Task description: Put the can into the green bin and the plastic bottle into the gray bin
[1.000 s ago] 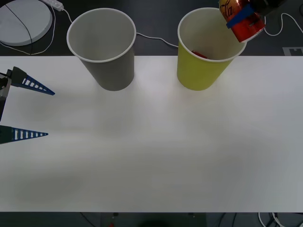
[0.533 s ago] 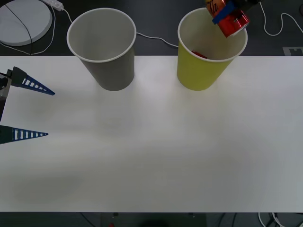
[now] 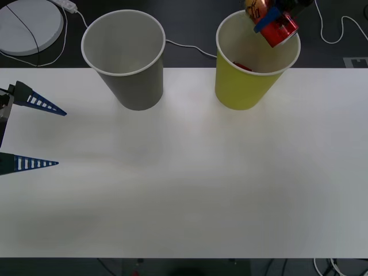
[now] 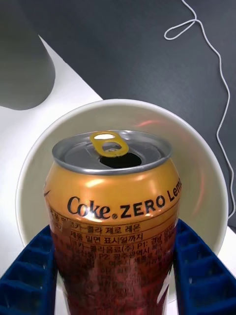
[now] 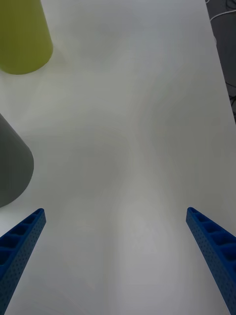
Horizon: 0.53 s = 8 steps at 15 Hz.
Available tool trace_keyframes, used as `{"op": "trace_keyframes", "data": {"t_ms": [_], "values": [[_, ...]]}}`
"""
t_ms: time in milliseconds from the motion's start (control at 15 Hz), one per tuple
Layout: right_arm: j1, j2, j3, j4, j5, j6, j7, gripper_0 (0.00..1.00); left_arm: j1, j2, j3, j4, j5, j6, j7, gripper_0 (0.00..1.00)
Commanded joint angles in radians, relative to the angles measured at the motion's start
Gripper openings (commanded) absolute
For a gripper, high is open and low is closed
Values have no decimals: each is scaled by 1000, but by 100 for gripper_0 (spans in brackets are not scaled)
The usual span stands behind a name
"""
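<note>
The orange-yellow can, red near its base, hangs tilted over the open mouth of the green bin, with my right gripper opening around it. In the right wrist view the can shows its silver pull-tab top between my blue fingers, and the green bin's pale inside rings it below. The gray bin stands upright to the green bin's left. My left gripper waits open over the table's left edge. The plastic bottle is out of view.
A white round disc and white cables lie on the dark floor behind the white table. A small red patch shows on the green bin's inner wall. The left wrist view shows both bins.
My right gripper has carried the can leftward from the green bin's right rim to above its opening. The left arm has not moved.
</note>
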Motion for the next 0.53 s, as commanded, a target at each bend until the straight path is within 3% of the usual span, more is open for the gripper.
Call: {"op": "trace_keyframes", "data": {"t_ms": [67,333,533], "values": [[1,-22,0,-17,-17,-18,4,100,0,0,0,0,0,0,0,100],[11,-96,-50,-104,-57,-107,17,100,0,0,0,0,0,0,0,100],[64,-167,-110,-167,-170,-142,50,100,0,0,0,0,0,0,0,100]]}}
